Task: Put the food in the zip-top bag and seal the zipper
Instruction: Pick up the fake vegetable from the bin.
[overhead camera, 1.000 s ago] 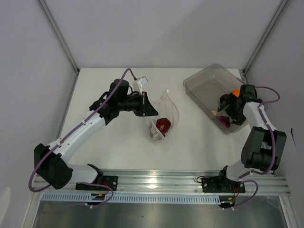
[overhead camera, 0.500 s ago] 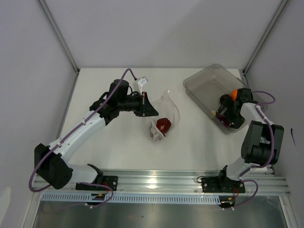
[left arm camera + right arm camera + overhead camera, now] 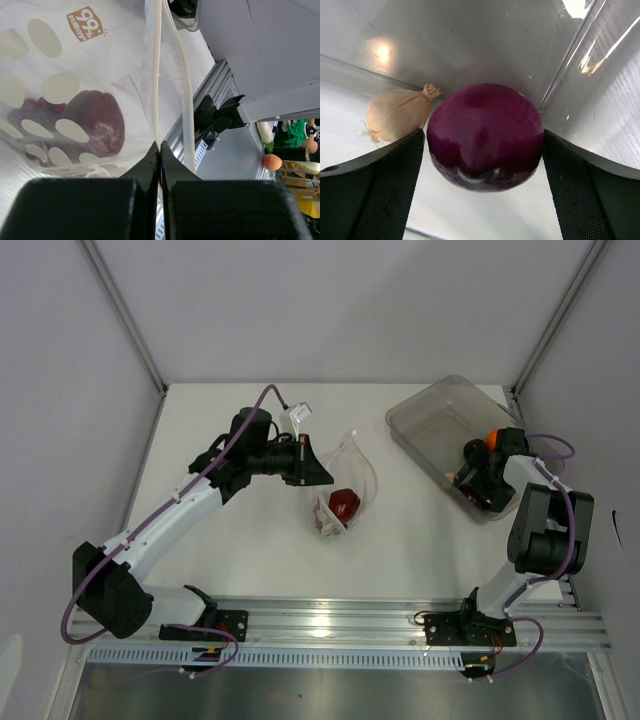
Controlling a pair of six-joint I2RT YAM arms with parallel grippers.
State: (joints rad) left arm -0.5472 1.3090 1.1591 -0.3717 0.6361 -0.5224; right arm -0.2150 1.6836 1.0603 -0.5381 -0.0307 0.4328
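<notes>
The zip-top bag (image 3: 352,478) lies mid-table, clear with pale dots. Inside it are a dark plum-like ball (image 3: 344,503) and dark red grapes (image 3: 325,524). My left gripper (image 3: 318,473) is shut on the bag's mouth edge; in the left wrist view its jaws (image 3: 160,148) pinch the zipper strip (image 3: 157,75), with the plum-like ball (image 3: 95,122) seen through the plastic. My right gripper (image 3: 476,478) is down in the clear bin (image 3: 430,415). It is open, with a finger (image 3: 380,190) close on each side of the purple-red onion-like ball (image 3: 485,135). The orange ball (image 3: 493,437) shows beside the right wrist.
A beige garlic-like piece (image 3: 395,116) lies on the bin floor to the left of the onion-like ball. The ball sits against the bin's corner wall (image 3: 570,75). The aluminium rail (image 3: 330,625) runs along the near edge.
My right wrist has shifted slightly within the bin, settling around the onion-like ball. The left arm and the bag have not moved.
</notes>
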